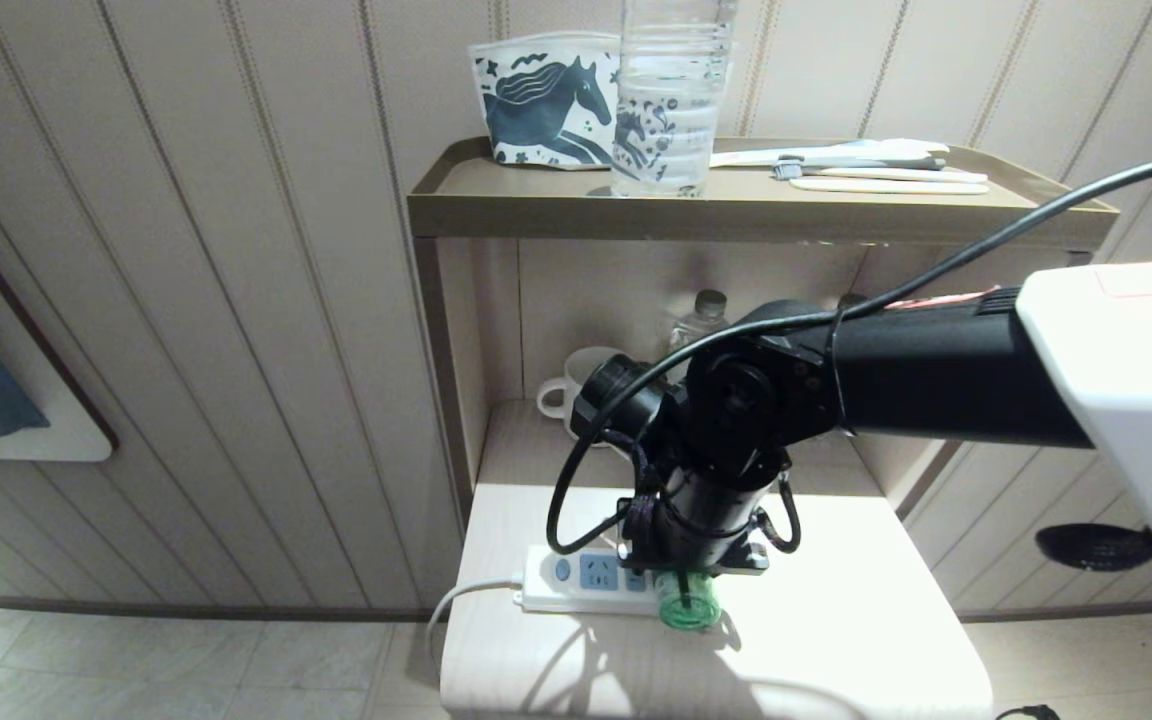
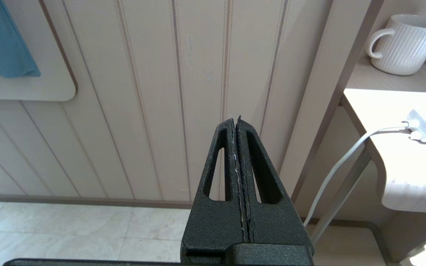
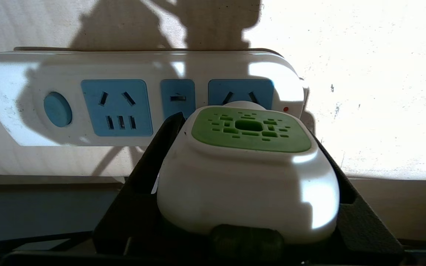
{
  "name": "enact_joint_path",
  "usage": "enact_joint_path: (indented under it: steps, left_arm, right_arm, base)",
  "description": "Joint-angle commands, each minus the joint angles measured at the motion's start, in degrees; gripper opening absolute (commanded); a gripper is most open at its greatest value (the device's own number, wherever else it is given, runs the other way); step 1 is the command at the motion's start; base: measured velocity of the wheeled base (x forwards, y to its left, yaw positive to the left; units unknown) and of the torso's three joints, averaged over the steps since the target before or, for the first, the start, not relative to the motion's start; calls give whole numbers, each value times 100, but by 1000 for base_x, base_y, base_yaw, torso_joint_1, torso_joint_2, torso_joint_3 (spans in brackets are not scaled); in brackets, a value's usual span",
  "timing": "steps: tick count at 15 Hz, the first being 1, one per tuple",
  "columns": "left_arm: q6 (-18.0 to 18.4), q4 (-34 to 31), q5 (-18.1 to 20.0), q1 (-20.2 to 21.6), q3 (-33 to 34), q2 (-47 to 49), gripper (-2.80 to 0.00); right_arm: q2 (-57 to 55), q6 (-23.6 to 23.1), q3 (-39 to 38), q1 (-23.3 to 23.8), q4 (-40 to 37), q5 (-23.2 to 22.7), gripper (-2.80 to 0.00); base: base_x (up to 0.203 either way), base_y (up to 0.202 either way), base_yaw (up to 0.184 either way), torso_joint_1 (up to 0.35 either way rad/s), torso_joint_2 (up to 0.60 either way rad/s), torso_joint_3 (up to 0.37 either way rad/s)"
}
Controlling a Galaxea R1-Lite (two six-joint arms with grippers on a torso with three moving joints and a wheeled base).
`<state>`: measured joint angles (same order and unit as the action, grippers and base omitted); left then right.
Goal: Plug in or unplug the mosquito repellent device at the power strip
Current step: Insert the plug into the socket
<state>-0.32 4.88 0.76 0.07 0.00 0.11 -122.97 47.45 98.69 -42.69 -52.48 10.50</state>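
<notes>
The white power strip lies on the pale low table, with its blue button at the cord end. My right gripper points down over the strip, shut on the mosquito repellent device, one black finger on each side of its white head. The device's plug side is up against the socket farthest from the button. Its pins are hidden, so I cannot tell whether they are in. The green bottle sticks out toward the table's front. My left gripper is shut and empty, off to the table's left.
A white ribbed mug and a small clear bottle stand on the shelf behind the strip. On the top shelf are a tall water bottle and a horse-print pouch. The white cord hangs over the table's left edge.
</notes>
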Motion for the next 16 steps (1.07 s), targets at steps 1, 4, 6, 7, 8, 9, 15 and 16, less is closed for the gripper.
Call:
enact_joint_path:
  steps: [1,4,6,7,8,9,15,16]
  left_arm:
    - [-3,5,3,1,0,-2,-280]
    - [-3,5,3,1,0,-2,-280]
    - [-3,5,3,1,0,-2,-280]
    - [-3,5,3,1,0,-2,-280]
    - [-3,5,3,1,0,-2,-280]
    - [-3,5,3,1,0,-2,-280]
    - [-3,5,3,1,0,-2,-280]
    - [-3,5,3,1,0,-2,-280]
  right_arm:
    - [234,95,-495,-9,402,-4,-280]
    - [271,115,-918,-2,912,-27,-280]
    - [265,115,-1090,-2,1037,-39,-280]
    - [274,115,-1124,-2,1079,-39,-280]
    - [281,115,-1117,-2,1082,-33,-280]
    - [296,115,-1087,-2,1082,-30,-280]
    - [438,97,-922,-55,1073,32,0]
    - [459,98,-922,-55,1073,31,0]
  base:
    - [0,0,0,0,0,0]
    - [0,0,0,0,0,0]
    - [0,0,0,0,0,0]
    - [0,0,0,0,0,0]
    - [0,0,0,0,0,0]
    - [0,0,0,0,0,0]
    - [0,0,0,0,0,0]
    - [0,0,0,0,0,0]
